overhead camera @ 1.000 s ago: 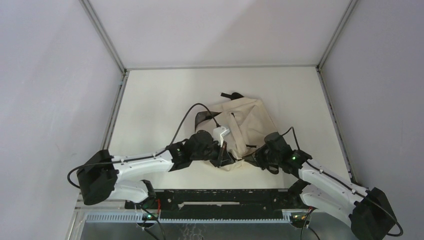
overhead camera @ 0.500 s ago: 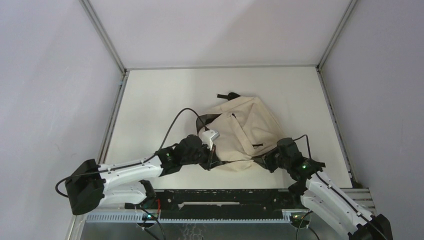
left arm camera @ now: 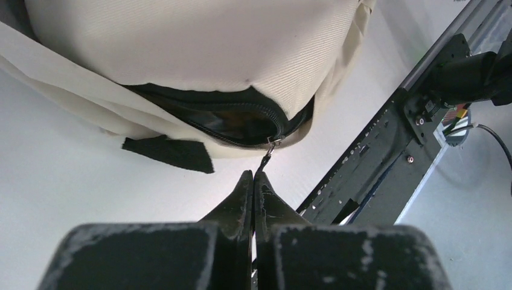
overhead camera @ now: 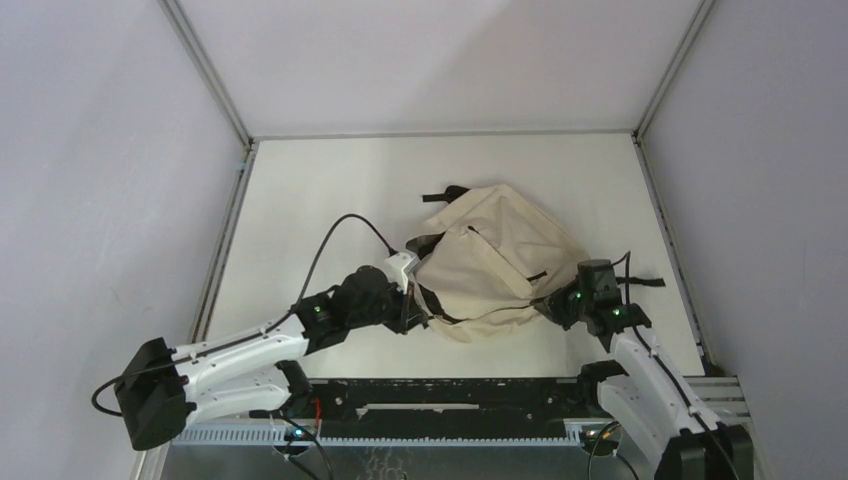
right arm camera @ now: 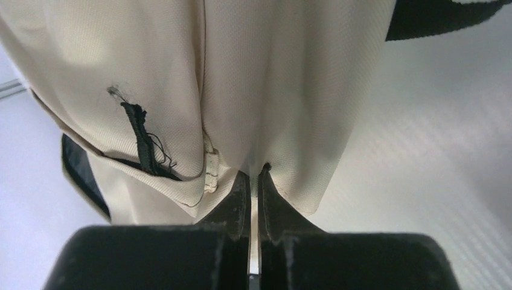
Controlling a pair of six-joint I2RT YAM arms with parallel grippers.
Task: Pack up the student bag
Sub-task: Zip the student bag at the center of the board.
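Smooth table (overhead camera: 330,200). Left gripper (left arm camera: 253,175) clamps black zip pull (left arm camera: 266,158), right gripper (right arm camera: 253,172) clamps woven cream student bag (right arm camera: 272,72).

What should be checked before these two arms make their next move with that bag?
1. Hold of the left gripper on the zip pull: ok, shut on it.
2. Hold of the right gripper on the student bag: ok, shut on its fabric.
3. The zip opening wide enough for packing: not ok, only a narrow gap.
4. What is inside the bag: cannot tell, it is dark.
5. Bag lying wholly on the table: ok.
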